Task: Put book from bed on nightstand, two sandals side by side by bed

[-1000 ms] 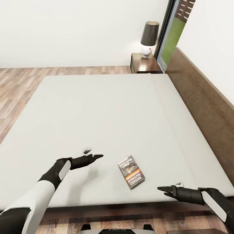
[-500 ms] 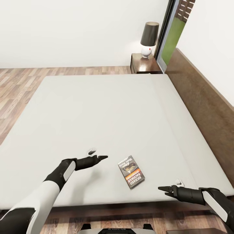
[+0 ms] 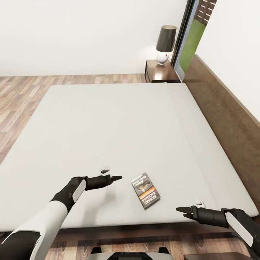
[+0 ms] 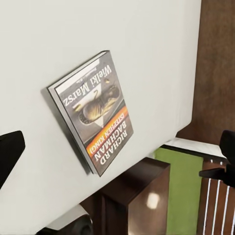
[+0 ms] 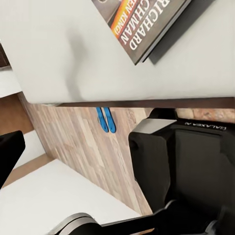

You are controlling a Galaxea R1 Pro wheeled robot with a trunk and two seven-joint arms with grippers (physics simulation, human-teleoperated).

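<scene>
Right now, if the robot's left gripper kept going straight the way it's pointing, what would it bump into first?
Probably the book. The left gripper points across the bed toward it, and the left wrist view looks right at its cover. It seems to hover above the mattress, so it might pass just over the book.

Plain white walls [image 3: 72, 32] meet wood-plank floor [image 3: 21, 94]; a dark-shaded lamp [image 3: 165, 42] stands beside a tall window [image 3: 189, 39].

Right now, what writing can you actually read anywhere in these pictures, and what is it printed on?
"Wielki Marsz": white title on the small dark grey paperback book lying on the pale mattress.
"RICHARD BACHMAN": large white lettering on the same cover.
"STEPHEN KING": on the cover's orange band.
"GALAXEA": faint lettering on the robot's black base.
Small line along the cover's edge: too small to read.
</scene>
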